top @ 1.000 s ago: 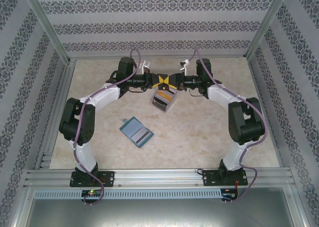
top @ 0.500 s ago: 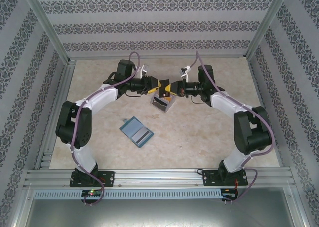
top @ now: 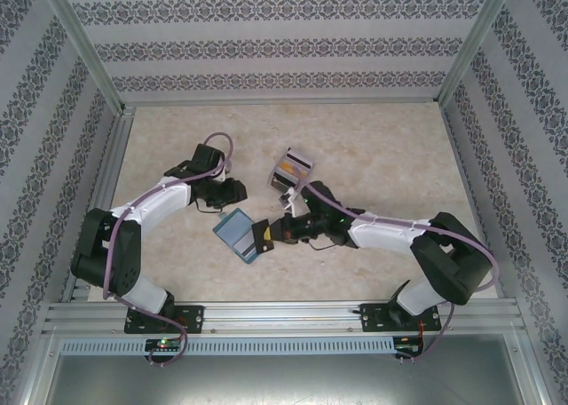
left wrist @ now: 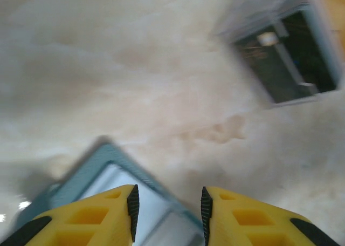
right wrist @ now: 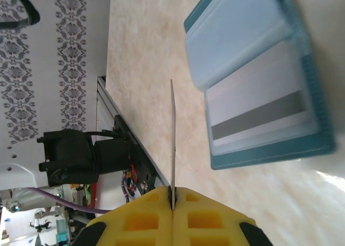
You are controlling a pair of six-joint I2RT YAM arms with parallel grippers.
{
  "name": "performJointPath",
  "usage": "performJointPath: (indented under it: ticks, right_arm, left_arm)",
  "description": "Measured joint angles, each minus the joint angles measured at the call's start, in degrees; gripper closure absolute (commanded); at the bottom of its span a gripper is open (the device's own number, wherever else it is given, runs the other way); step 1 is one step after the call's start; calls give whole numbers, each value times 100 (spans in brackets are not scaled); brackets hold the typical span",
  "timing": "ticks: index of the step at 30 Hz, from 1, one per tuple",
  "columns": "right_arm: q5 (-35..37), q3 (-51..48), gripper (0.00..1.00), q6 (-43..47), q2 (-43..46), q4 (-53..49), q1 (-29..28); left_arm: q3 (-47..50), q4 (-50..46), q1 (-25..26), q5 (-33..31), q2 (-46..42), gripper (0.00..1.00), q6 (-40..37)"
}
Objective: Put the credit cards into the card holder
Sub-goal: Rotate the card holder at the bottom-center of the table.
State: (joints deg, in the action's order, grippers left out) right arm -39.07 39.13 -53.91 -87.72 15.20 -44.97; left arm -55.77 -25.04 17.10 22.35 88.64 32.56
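While edge-on, credit card [right wrist: 172, 138] lengthwise across the jaws.

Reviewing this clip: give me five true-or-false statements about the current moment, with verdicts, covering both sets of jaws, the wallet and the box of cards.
1. The right gripper has its jaws shut on a thin card seen edge-on. True.
2. The card holder lies closed on the table. False: it lies open with its pocket pages facing up.
3. The left gripper holds a card. False: its jaws stand apart with nothing between them, above the card holder.
4. The clear box of cards stands farther from the arm bases than the card holder. True.
5. A white striped card sits in one pocket of the card holder. True.
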Motion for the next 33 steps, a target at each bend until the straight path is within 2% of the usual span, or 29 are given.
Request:
performJointPath:
  ticks: [4, 10, 13, 15, 17, 20, 29, 33]
  right_arm:
    - [295, 17, 100, -361, -636, 531, -308]
    - [503, 17, 100, -881, -1550, 1300, -356]
    - [540, 17, 100, -1005, -1683, 1582, -328]
    - [568, -17, 100, -1051, -1692, 1746, -267]
    - [586, -85, 100, -1071, -1692, 1818, -111]
    - [579, -142, 100, -1067, -1694, 1849, 151]
    - [457, -125, 100, -835, -1696, 1720, 634]
    - [367, 9, 100, -627, -1563, 1335, 616]
  left_arm:
    - [70, -177, -50, -424, 76, 63, -85]
    - [92, -402, -70, -1071, 372, 68, -133]
    - [181, -459, -72, -1237, 455, 77, -168]
    - [275, -485, -72, -1349, 466, 88, -192]
    - [348, -490, -74, -1434, 466, 96, -223]
    - [448, -437, -72, -1480, 461, 100, -195]
    - [1082, 280, -151, -1191, 70, 100, 122]
    - [1508, 651, -151, -953, -238, 100, 461]
